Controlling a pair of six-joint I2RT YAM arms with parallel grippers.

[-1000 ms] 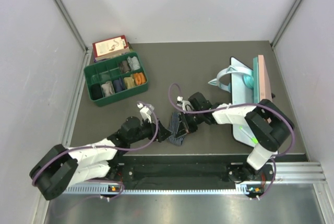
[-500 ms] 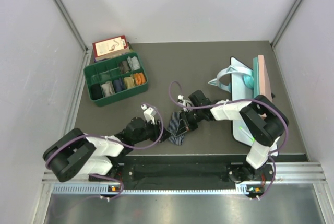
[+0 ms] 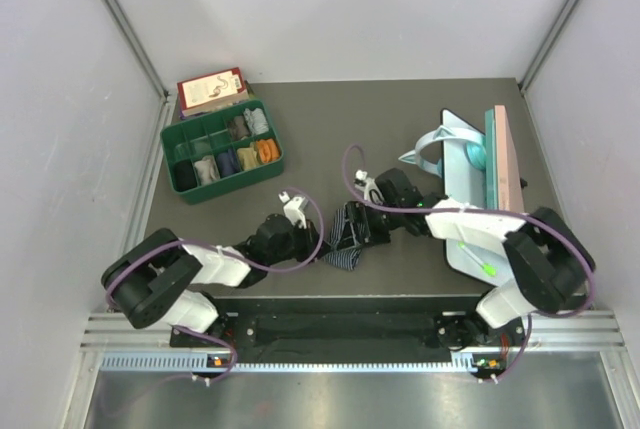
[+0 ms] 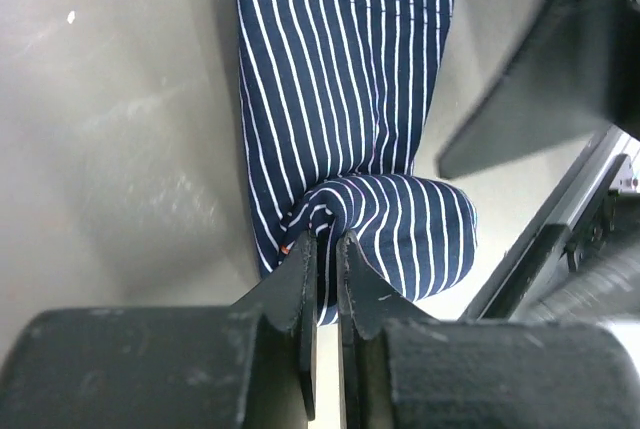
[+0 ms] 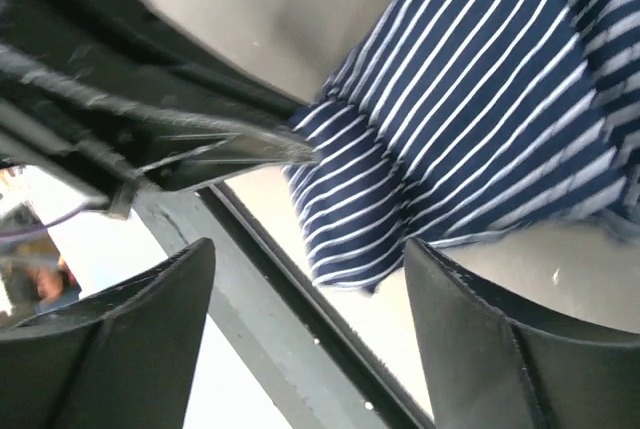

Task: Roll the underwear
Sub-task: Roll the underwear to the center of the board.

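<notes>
Grey table (image 3: 330,129): the striped underwear (image 3: 347,239) lies at the near middle. My left gripper (image 4: 327,239), almost closed, pinches its rolled end; my right gripper (image 5: 310,249) stands wide over it. Writing on the red box (image 3: 210,88), far left, is unreadable.

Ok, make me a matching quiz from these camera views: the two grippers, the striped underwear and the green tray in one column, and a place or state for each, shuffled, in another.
Column one:
1. left gripper
2. right gripper
3. striped underwear
4. green tray

Column two:
A. far left, some compartments filled
B. wide open above the cloth
C. partly rolled, lying between both grippers
D. closed on a fold of cloth

Pairs: 1-D, 2-B, 3-C, 4-A
</notes>
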